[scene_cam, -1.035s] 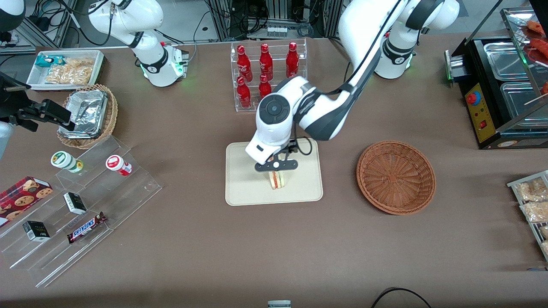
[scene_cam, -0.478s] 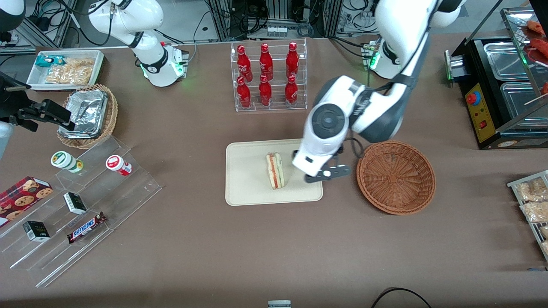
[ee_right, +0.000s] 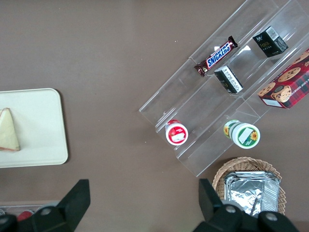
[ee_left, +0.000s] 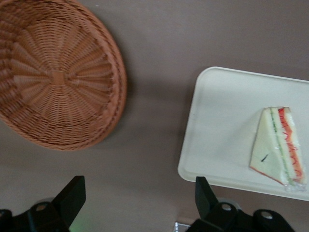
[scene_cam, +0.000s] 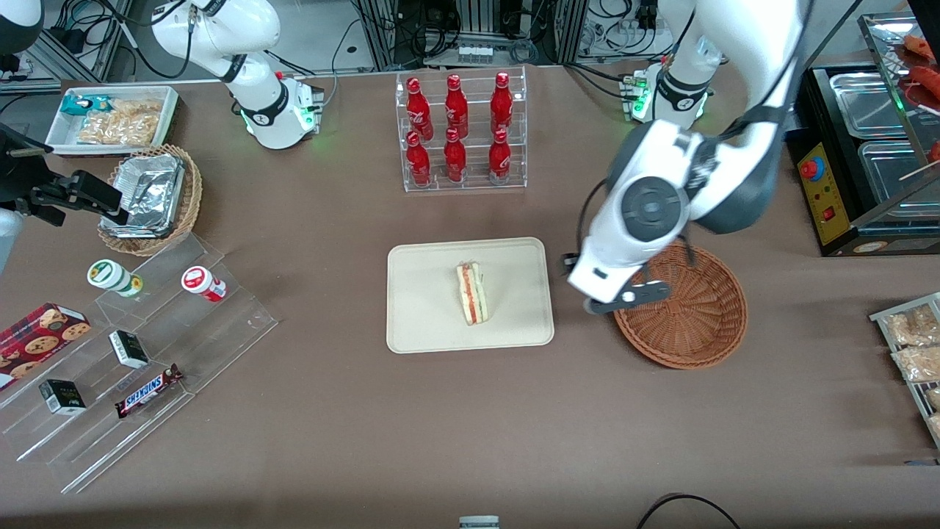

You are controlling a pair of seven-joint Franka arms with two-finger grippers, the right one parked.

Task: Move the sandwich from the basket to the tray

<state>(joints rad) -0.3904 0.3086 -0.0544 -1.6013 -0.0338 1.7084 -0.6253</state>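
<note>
The working arm's gripper (scene_cam: 623,297) hung in the air above the strip of brown table (scene_cam: 367,426) between the tray (scene_cam: 426,323) and the basket (scene_cam: 698,338), over the basket's rim nearest the tray, its two fingers (ee_left: 72,195) spread wide apart with nothing between them. The sandwich (scene_cam: 471,293) lay on the tray, roughly at its middle, resting on its flat side with the red and green filling stripes facing up along the cut edge; in the left wrist view it appeared to be wrapped in clear film, though the picture left that uncertain. The round reddish-brown basket sat just beside the tray toward the working arm's end of the table, apart from it, and held nothing. Farther from the front camera than the tray stood a clear rack of red bottles (scene_cam: 459,128). Toward the parked arm's end of the table, a clear stepped stand (scene_cam: 147,367) carried two small cups, small dark boxes and a chocolate bar (scene_cam: 149,390), with a cookie box (scene_cam: 40,334) beside it. A lighter wicker basket with foil containers (scene_cam: 150,198) and a white bin of snack packets (scene_cam: 114,117) sat farther from the camera than that stand.
</note>
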